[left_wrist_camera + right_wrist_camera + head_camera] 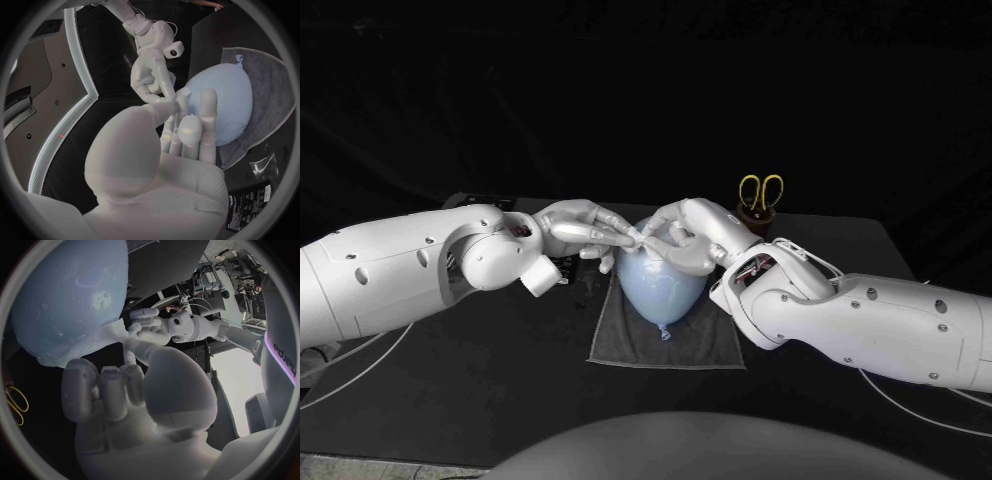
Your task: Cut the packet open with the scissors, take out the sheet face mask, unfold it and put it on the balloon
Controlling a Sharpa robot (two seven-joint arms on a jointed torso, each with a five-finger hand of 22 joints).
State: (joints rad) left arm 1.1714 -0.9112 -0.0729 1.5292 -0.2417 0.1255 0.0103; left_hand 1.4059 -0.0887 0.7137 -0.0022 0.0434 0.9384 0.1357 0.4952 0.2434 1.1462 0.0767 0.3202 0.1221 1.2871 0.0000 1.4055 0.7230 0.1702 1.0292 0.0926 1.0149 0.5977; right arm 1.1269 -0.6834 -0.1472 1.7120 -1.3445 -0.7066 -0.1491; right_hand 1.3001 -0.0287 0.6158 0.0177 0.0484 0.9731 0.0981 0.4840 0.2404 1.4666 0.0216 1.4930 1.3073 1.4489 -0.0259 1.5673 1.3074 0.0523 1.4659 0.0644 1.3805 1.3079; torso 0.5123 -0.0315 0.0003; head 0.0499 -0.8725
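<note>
Pale-blue balloon (661, 285) just beneath left hand (586, 228) and right hand (687, 235)

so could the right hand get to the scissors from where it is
Probably yes: the scissors stand upright in a holder just behind the right hand, nothing between them. It touches the top of the balloon, though.

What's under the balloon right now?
A grey towel on the black table shows around the balloon. The left robot hand and right robot hand cover its far end; directly beneath is hidden.
</note>
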